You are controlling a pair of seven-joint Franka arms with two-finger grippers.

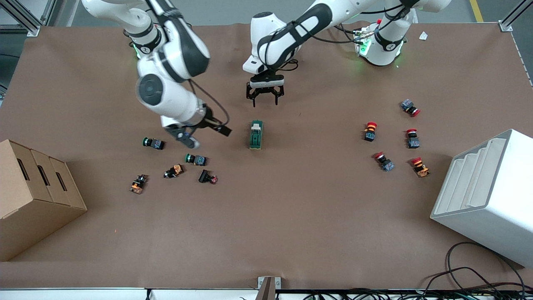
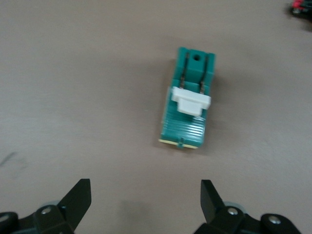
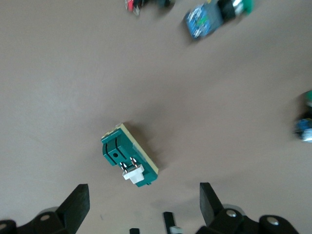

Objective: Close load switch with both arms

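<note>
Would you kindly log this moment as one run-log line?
dark-green rectangular load switch: flat on table, untouched | left pincer: open, above table beside switch | right pincer: open, near green push-buttons

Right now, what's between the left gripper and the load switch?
Nothing: the left wrist view shows only bare brown table between the open left gripper and the load switch.
</note>
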